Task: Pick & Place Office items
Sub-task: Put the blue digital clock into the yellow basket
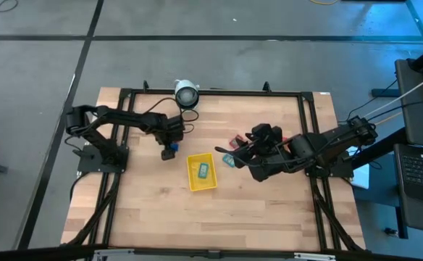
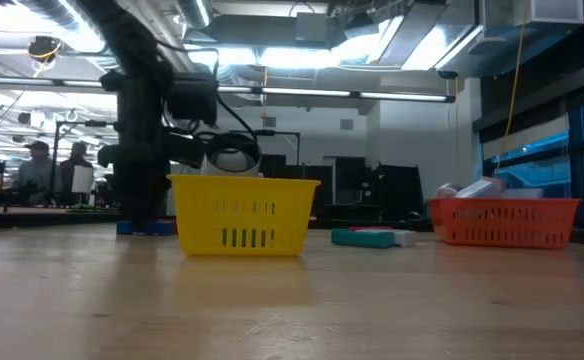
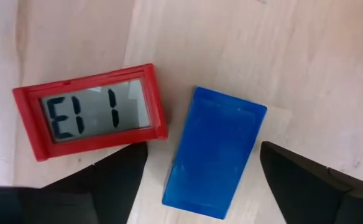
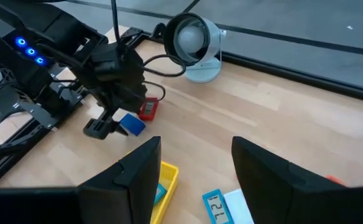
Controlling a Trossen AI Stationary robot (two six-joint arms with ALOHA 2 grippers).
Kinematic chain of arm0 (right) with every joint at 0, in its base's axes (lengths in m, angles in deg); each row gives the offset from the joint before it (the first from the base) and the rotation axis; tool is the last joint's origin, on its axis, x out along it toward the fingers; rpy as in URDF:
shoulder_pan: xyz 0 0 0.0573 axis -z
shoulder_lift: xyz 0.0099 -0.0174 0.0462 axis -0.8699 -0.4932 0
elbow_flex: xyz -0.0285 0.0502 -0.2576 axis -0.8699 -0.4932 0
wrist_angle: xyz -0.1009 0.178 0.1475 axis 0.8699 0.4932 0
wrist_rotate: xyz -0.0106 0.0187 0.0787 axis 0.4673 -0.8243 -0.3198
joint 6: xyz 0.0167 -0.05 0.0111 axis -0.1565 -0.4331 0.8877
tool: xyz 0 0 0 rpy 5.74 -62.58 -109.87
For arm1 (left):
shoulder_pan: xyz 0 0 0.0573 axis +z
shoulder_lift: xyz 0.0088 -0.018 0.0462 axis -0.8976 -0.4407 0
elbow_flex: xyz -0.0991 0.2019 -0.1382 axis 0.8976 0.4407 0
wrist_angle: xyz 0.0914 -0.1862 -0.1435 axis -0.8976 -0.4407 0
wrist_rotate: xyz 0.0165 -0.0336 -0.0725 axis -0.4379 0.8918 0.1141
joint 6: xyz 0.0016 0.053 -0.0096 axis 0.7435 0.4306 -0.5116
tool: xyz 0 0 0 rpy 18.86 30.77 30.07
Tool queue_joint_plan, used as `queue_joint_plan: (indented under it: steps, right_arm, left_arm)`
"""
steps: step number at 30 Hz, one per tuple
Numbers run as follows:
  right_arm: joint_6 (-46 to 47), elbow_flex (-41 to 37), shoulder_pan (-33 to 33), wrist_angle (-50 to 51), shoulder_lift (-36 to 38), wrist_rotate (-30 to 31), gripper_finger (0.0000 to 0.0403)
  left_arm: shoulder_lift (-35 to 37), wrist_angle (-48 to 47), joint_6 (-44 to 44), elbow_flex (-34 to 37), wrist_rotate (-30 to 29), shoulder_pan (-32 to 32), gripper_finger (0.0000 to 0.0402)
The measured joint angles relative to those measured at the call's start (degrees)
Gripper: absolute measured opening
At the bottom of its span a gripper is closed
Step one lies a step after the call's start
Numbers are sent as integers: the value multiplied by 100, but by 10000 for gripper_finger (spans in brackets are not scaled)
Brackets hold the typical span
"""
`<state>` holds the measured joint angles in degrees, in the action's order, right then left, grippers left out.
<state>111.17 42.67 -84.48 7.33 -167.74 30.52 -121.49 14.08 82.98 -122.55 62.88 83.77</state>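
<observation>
Blue block (image 3: pixel 214 154) is seen flat on the table between the spread fingers (image 3: pixel 116 180) of the left gripper (image 3: pixel 200 183), red clock (image 3: pixel 89 111) just beside.

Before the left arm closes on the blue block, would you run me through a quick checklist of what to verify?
1. Left gripper open: ok, fingers spread.
2. Blue block between the fingers: ok, it lies flat on the table, roughly centred.
3. Red clock out of the grasp: not ok, it lies close beside the block, next to one finger.
4. Yellow tray has room: ok, one teal item inside.
5. Right gripper out of the way: ok, open, hovering beside the tray.
</observation>
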Motion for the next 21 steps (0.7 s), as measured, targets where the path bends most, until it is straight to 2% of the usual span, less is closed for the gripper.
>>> queue_joint_plan:
  steps: [5,10,13,18,21]
  right_arm:
    - [68,0,-65,1,0,4,201]
    - [66,0,-74,2,0,78,201]
    - [67,0,-73,2,0,89,201]
    - [66,0,-83,2,0,89,201]
    - [66,0,-83,2,0,97,201]
  left_arm:
    - [254,10,0,36,93,6,248]
    - [373,-250,-32,26,419,1,144]
    - [464,-496,-66,-3,891,0,82]
    - [1002,-889,-106,-127,1154,0,20]
    - [1430,-1095,-133,-142,1150,0,3]
